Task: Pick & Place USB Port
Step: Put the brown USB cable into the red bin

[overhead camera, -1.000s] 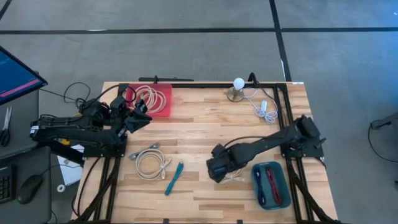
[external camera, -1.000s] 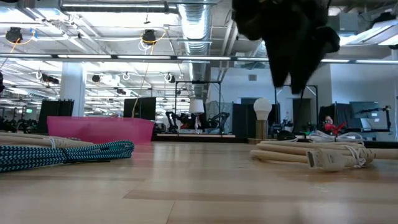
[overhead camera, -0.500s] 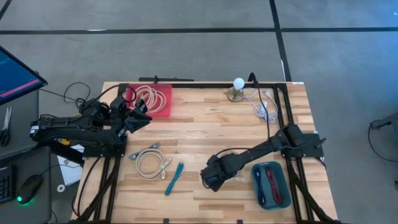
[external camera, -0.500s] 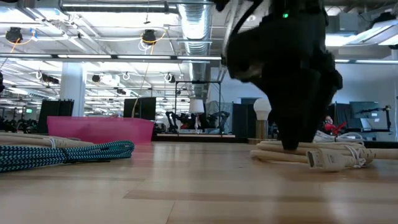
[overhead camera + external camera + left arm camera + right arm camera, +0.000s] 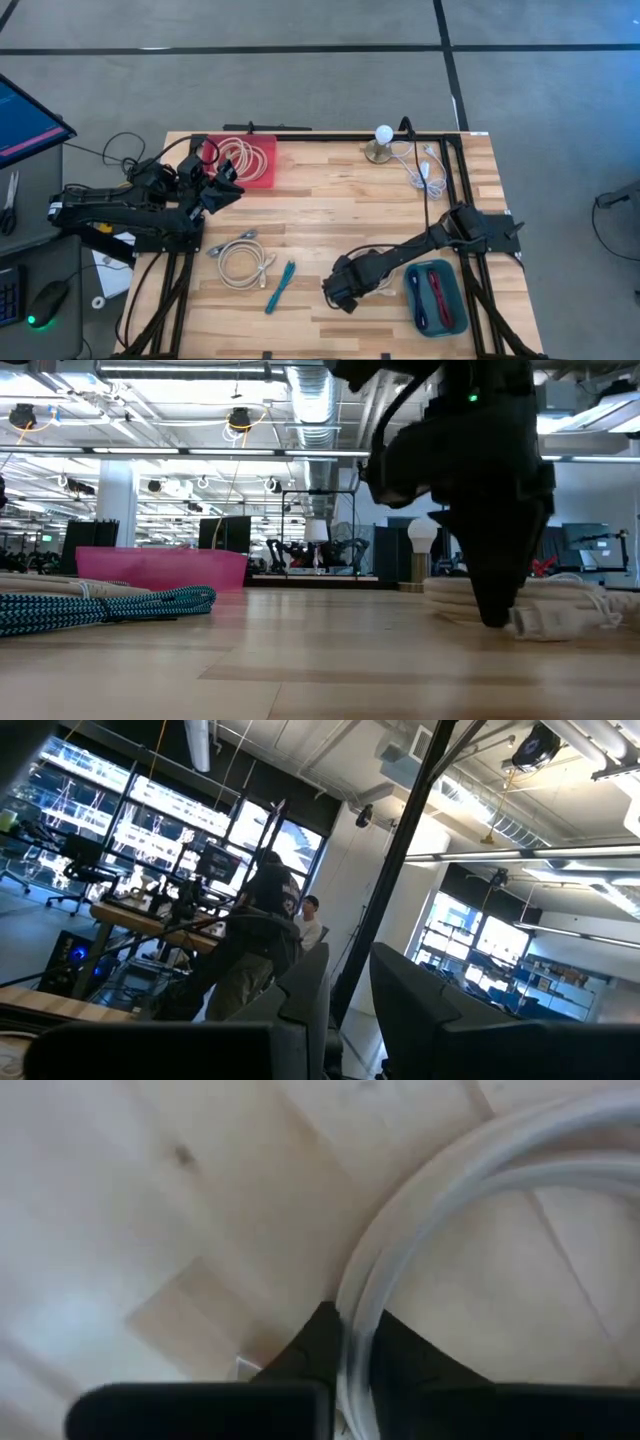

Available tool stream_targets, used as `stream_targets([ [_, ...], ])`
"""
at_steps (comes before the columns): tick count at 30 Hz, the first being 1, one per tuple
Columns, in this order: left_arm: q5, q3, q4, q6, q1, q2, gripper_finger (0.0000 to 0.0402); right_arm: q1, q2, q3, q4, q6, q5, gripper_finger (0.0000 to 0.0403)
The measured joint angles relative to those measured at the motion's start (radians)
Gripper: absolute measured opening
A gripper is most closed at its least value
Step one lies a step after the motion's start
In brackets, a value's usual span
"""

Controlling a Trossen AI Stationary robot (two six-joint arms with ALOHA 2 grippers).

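Note:
A coiled white cable [image 5: 575, 598] lies on the wooden table near its front edge, with a connector [image 5: 545, 623] on its near side. My right gripper [image 5: 341, 293] stands on this coil, fingers pointing down, and is shut on a strand [image 5: 352, 1330]. In the low view the right gripper [image 5: 493, 615] reaches down to the tabletop. My left gripper [image 5: 228, 186] hovers beside the pink bin [image 5: 262, 172] at the far left, open and empty. In its wrist view the left gripper [image 5: 350, 1010] points out into the room. My right gripper pinches the white cable's curved strands [image 5: 350, 1305] between its two fingers [image 5: 400, 1355]. It comes from above, pointing down, with the fingers lying across the strands. The coil rests on the table. The fingers hide how many strands are held.
A second white coil [image 5: 240, 263] and a teal cable [image 5: 280, 286] lie at front left. A teal tray [image 5: 459, 301] with red and dark blue cables sits front right. A bulb lamp [image 5: 382, 141] and its white cord [image 5: 423, 172] are at the back. The pink bin holds more cables.
My right gripper has moved toward the table's near edge and a little left. It has come down from above the table onto the white coil. The coil has slid slightly toward the right in the low view.

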State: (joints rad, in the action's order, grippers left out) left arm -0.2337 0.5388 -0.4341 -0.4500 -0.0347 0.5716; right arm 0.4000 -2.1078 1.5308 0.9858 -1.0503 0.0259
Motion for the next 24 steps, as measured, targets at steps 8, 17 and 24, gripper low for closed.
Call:
stream_targets([
  [8, 0.000, 0.000, 0.000, 0.000, 0.000, 0.000, 0.0076, -0.012, 0.001, 0.134, 0.008, 0.126, -0.001, 0.0021],
  [17, 0.000, 0.000, 0.000, 0.000, 0.000, 0.000, 0.0076, -0.068, 0.008, 0.388, 0.125, 0.274, -0.237, 0.0021],
  [24, 0.000, 0.000, 0.000, 0.000, 0.000, 0.005, 0.0076, -0.130, 0.099, 0.451, 0.151, 0.376, -0.401, 0.0021],
])
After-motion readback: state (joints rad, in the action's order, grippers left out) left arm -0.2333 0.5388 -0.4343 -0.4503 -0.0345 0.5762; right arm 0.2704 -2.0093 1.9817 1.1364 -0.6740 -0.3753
